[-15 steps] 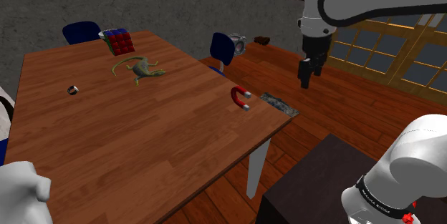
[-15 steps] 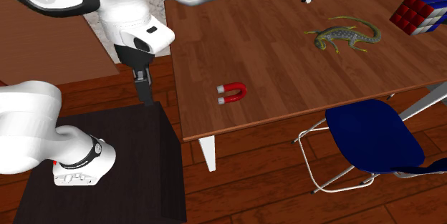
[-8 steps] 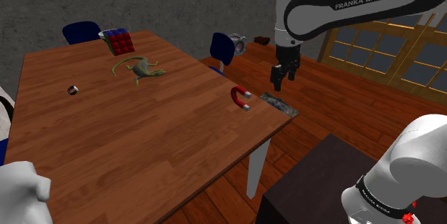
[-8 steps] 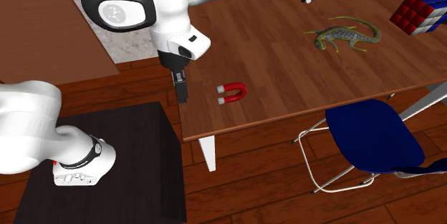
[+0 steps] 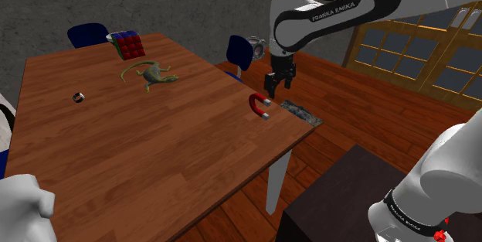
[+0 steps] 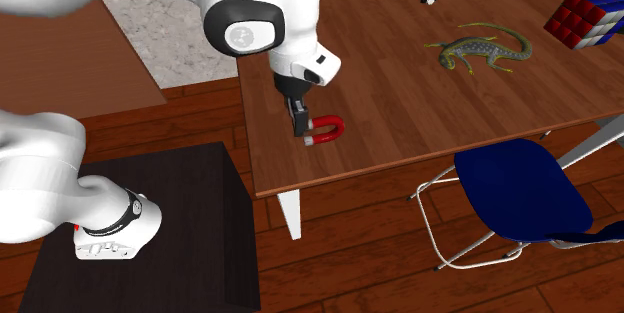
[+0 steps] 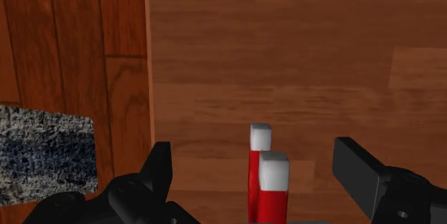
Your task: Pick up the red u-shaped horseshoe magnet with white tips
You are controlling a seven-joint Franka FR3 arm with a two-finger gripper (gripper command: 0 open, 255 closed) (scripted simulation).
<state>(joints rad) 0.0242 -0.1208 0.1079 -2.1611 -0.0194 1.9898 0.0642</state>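
Magnet [image 5: 257, 107] lies on the brown table [image 5: 116, 155], near the edge closest to the robot's stand. It is red with white tips. The black hand [image 5: 272, 90] hangs just above it, with its two fingers [image 7: 159, 167] spread wide. In the wrist view the white tips sit between the fingers, but nothing touches them. So getting over the magnet looks done. What is left, I think: go down, squeeze the fingers on the red bars, and lift it off the table.
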